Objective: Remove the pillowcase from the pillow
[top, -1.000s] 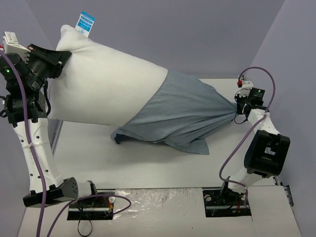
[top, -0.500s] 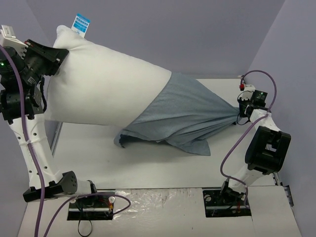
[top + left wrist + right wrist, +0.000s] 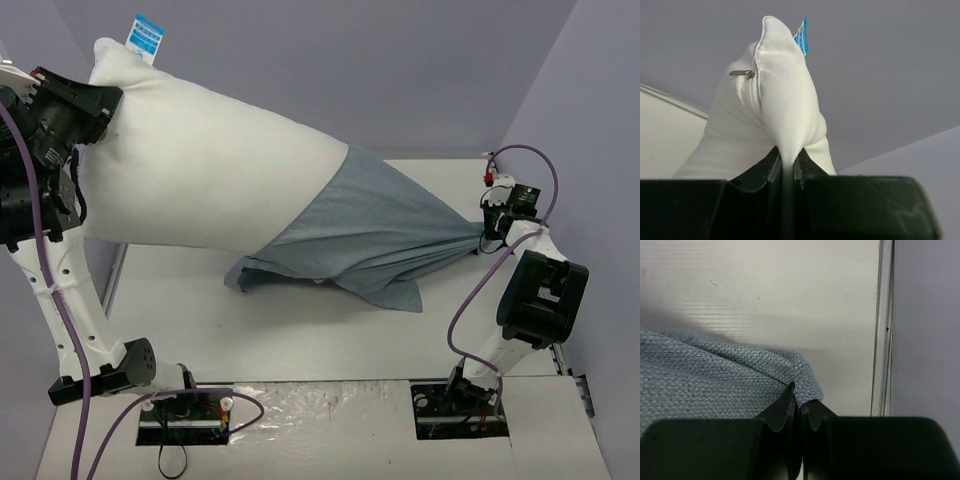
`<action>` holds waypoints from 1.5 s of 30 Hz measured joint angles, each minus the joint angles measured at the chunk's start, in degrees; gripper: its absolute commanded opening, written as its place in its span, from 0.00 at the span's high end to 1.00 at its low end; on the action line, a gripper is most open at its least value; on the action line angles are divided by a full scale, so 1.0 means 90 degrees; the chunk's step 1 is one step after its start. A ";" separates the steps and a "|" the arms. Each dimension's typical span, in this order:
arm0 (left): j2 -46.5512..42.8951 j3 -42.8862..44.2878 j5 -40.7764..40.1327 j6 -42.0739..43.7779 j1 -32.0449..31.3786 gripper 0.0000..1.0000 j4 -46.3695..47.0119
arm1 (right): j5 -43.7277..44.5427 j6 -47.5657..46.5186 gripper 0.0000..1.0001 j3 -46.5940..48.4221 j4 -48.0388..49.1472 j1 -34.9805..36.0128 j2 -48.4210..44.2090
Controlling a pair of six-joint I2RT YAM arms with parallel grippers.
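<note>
grey-blue knitted pillowcase (image 3: pixel 370 235), limp and probably slippery, droops over the white table (image 3: pixel 300 330), its end pinched tight in the right gripper (image 3: pixel 799 401). beyond it the puffy white rectangular pillow (image 3: pixel 210 175), likely light, hangs half bared, its corner clamped by the left gripper (image 3: pixel 787 162). corners grip best. one pillowcase, one pillow.
</note>
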 measured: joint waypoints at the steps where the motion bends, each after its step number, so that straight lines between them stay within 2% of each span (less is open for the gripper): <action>1: 0.0000 -0.0002 -0.0027 0.0005 0.0015 0.98 -0.0010 | -0.0002 -0.0017 1.00 0.0002 -0.0027 -0.0012 0.0002; 5: -0.0066 -0.0238 -0.0112 0.0051 0.0058 0.98 0.0083 | -0.0056 -0.0032 1.00 0.0168 -0.0185 -0.0046 0.0002; 12: -0.0311 -0.1447 -0.0270 0.0056 0.0134 0.98 0.0338 | -0.0199 -0.0017 1.00 0.0590 -0.0432 0.0029 -0.0041; 15: -0.0274 -0.1518 -0.0369 0.0175 0.0134 0.98 0.0228 | -0.0202 0.0000 1.00 0.0653 -0.0520 0.0194 -0.0080; 23: -0.0153 -0.0311 -0.0697 0.0695 0.0134 0.98 -0.0240 | -0.0051 0.0053 1.00 0.0799 -0.0629 0.0355 -0.0078; 35: -0.0206 0.0646 -0.0962 0.0984 0.0141 0.98 -0.0515 | 0.0476 0.0044 1.00 0.0823 -0.0605 0.0172 0.0022; 41: -0.0272 0.0726 -0.1241 0.1098 0.0214 0.98 -0.0551 | 0.0525 0.0039 1.00 0.0823 -0.0563 0.0100 0.0029; 45: -0.0330 0.0313 -0.1246 0.0969 0.0265 0.98 -0.0316 | 0.0369 0.0036 1.00 0.0801 -0.0559 0.0138 0.0029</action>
